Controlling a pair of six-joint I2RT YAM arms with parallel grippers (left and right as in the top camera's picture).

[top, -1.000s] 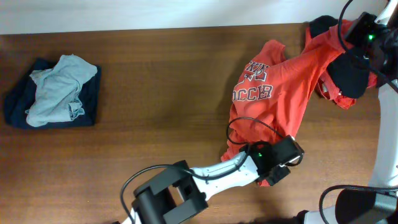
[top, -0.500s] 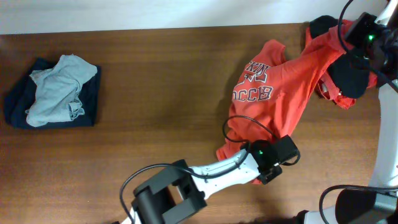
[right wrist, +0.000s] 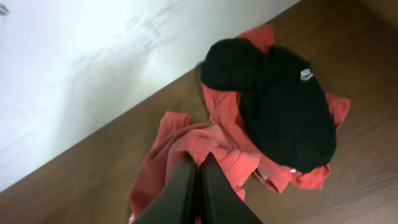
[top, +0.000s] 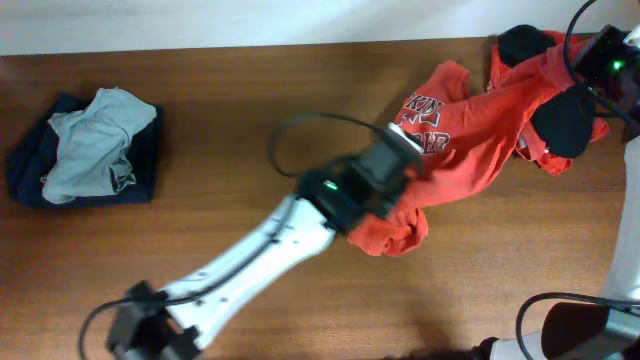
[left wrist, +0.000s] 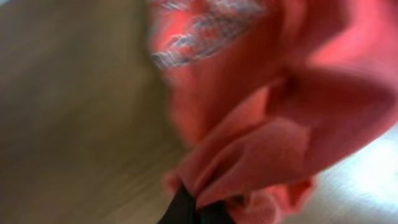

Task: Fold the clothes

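The orange-red T-shirt [top: 480, 130] hangs lifted between the two claws above the tabletop's [top: 250, 110] right side. The left claw [left wrist: 186, 208] is pinched tight on its near edge, the right claw [right wrist: 198, 180] on its far edge by a black garment [right wrist: 280, 106]. Likely light, limp cloth; hem corners should grip best.

This looks like a robotics lab or test room: a bare dark-brown wood-grain bench [top: 250, 90] stands against a plain white wall [right wrist: 74, 62], and a white-and-black jointed robot arm [top: 255, 255] trailing a loose black cable [top: 300, 119] reaches over it, with a second white arm [top: 622, 225] at the right edge.
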